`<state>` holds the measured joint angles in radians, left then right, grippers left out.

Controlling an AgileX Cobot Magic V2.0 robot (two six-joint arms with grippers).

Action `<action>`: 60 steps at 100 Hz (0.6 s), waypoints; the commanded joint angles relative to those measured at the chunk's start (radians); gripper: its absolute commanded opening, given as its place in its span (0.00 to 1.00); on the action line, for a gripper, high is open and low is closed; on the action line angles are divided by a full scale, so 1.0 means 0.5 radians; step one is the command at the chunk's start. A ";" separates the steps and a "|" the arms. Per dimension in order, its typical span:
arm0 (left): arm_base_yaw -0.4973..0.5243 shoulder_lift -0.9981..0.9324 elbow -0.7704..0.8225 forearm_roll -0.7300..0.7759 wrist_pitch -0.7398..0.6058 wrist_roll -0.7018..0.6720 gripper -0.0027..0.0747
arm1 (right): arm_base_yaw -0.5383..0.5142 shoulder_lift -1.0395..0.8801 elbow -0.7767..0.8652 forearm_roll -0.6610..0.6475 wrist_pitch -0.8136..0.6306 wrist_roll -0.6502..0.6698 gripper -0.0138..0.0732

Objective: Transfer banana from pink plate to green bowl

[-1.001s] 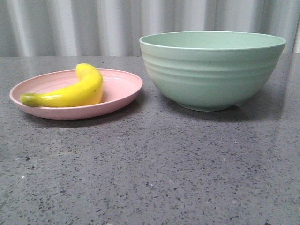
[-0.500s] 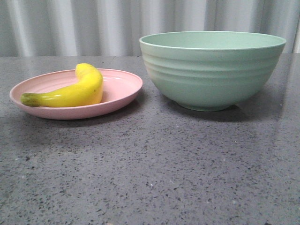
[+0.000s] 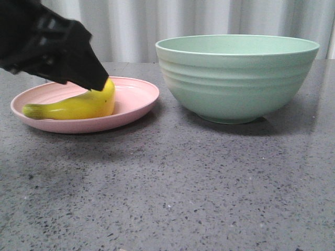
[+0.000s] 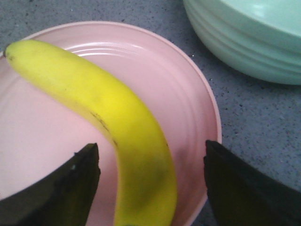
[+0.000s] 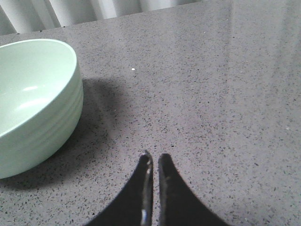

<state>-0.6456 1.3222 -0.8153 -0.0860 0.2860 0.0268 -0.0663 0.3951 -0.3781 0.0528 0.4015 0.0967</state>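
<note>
Since the frame half a second before, the left gripper had been brought into the front view from the upper left and lowered over the banana, whose far end was hidden behind it. No shift was seen in the banana itself, which was left lying on the pink plate with its greenish stem end toward the plate's left rim. In the left wrist view the gripper was held wide open, its two dark fingers set on either side of the banana with clear gaps between. The green bowl was placed just beside the plate on the speckled grey table. The right gripper was held over bare table near the bowl, its fingers almost touching.
</note>
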 commanded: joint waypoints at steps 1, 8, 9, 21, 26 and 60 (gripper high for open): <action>-0.014 0.035 -0.104 -0.003 -0.132 -0.017 0.60 | -0.012 0.029 -0.054 -0.002 -0.159 -0.006 0.10; -0.014 0.104 -0.126 -0.003 -0.141 -0.017 0.60 | -0.012 0.029 -0.054 -0.002 -0.159 -0.006 0.10; -0.014 0.116 -0.127 -0.003 -0.145 -0.017 0.60 | -0.012 0.029 -0.054 -0.002 -0.159 -0.006 0.10; -0.014 0.197 -0.150 -0.003 -0.182 -0.017 0.60 | -0.012 0.029 -0.054 0.001 -0.159 -0.006 0.10; -0.014 0.220 -0.150 -0.003 -0.198 -0.017 0.60 | -0.012 0.029 -0.054 0.001 -0.159 -0.006 0.10; -0.014 0.266 -0.150 0.044 -0.207 -0.017 0.60 | -0.012 0.029 -0.054 0.001 -0.159 -0.006 0.10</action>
<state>-0.6456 1.4811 -0.8579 -0.0767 0.2464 0.0268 -0.0663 0.3951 -0.3781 0.0543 0.4000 0.0967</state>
